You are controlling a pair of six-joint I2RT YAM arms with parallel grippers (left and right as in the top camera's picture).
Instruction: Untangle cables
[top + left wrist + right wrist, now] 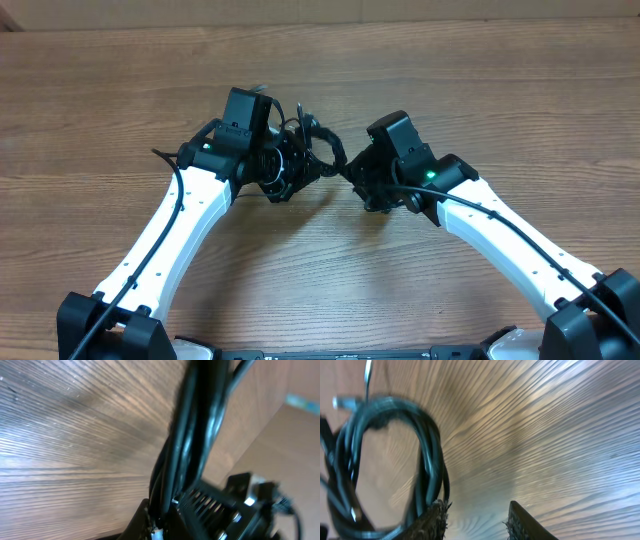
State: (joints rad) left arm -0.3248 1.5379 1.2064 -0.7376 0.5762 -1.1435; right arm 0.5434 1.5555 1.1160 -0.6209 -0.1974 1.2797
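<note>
Beneath everything lies the brown wood-grain table (100,80), with both of my arms over it. The left white arm (170,230) and the right white arm (510,240) reach inward and almost meet near the middle of the surface. Between them is the tangled bundle of thin black cables (312,150), just beside both wrists and apparently held above the wood.

Finding, left gripper (290,172): clenched on the bundle. In my left wrist view the strands (185,450) rise taut and twisted together from my fingertips.

Finding, right gripper (476,512): released. Wood grain shows through the gap and nothing sits between the jaws. One loop (427,460) of the bundle rests against the outer side of a black padded finger (432,520), not inside. A small pale tip (340,402) shows near the loop's top, too blurred to confirm as a plug.

Judgement: the step in hand is a right-side grasp. To do it well, I should shift the right jaws sideways until a single strand, not the whole loop, lies between the pads. Only then should I close and draw away gently while the left anchors. Seizing several strands at once would likely tighten the knot.
</note>
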